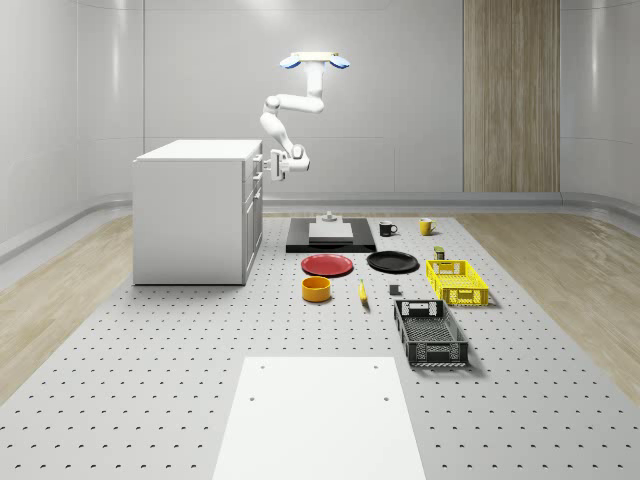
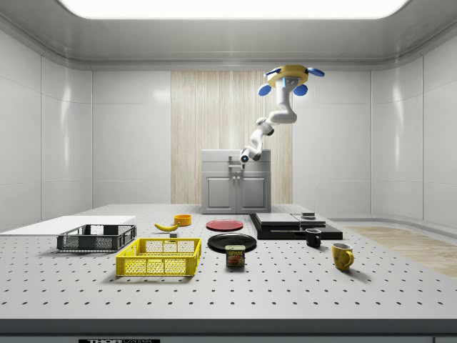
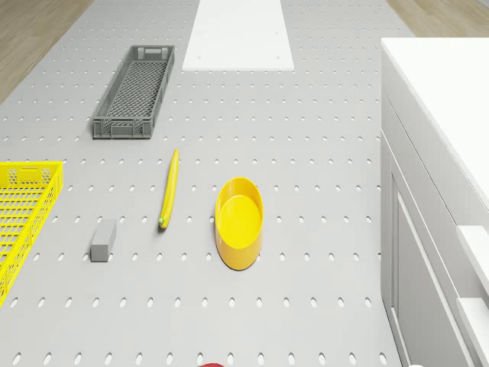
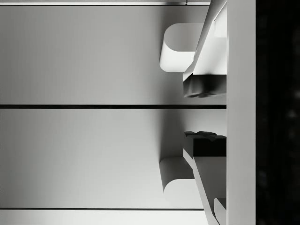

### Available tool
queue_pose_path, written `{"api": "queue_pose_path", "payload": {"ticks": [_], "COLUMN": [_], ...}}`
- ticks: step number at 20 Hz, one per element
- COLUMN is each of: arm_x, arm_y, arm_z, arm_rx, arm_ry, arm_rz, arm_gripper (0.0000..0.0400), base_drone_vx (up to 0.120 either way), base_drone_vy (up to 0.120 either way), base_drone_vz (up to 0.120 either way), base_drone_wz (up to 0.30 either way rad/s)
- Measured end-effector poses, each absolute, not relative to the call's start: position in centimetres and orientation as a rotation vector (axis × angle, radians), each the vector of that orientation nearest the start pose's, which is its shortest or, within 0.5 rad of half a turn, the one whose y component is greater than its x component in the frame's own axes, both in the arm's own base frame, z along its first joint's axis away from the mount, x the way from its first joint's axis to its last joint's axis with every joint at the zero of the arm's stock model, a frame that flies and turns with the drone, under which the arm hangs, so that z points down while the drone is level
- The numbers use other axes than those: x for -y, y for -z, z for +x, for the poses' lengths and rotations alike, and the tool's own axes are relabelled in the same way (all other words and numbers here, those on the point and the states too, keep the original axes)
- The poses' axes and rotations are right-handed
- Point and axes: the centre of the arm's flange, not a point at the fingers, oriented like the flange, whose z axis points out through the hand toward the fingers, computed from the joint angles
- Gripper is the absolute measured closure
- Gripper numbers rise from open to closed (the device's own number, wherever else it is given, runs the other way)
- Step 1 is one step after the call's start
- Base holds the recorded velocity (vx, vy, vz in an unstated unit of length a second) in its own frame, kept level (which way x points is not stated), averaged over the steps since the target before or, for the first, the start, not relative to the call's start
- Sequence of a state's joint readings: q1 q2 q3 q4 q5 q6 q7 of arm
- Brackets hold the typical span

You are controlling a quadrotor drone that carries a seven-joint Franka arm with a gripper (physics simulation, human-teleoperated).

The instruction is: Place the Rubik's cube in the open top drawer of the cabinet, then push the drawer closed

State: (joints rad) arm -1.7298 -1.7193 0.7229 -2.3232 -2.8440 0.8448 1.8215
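Two flush drawer fronts (image 4: 93,56) w/ handles face the wrist view; gripper (image 4: 201,115) just off them, fingers spread, gripping nothing. Whole-scene view, L to R: cabinet (image 1: 190,215), robot arm at its 1 o'clock, grey crate (image 1: 430,333). Drone view: yellow bowl (image 3: 238,222) bare inside.

matt white cabinet (image 1: 190,215), perforated grey table (image 1: 150,380), glossy plates (image 1: 328,265)

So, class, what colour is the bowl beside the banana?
Yellow bowl, clearest in the drone view.

cabinet (image 1: 190,215) white | bowl (image 3: 239,222) yellow | crate (image 1: 457,281) yellow | plate (image 1: 327,265) red
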Motion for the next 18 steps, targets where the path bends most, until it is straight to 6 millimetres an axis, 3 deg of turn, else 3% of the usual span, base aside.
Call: {"api": "queue_pose_path", "payload": {"ticks": [18], "arm_x": [-22.02], "arm_y": [-70.34], "arm_z": [34.32], "arm_rx": [-0.610], "arm_ry": [-0.616], "arm_rz": [-1.482], "arm_gripper": [0.0295], "base_drone_vx": [0.000], "base_drone_vy": [0.000], "base_drone_vz": [0.000], "base_drone_wz": [0.000]}}
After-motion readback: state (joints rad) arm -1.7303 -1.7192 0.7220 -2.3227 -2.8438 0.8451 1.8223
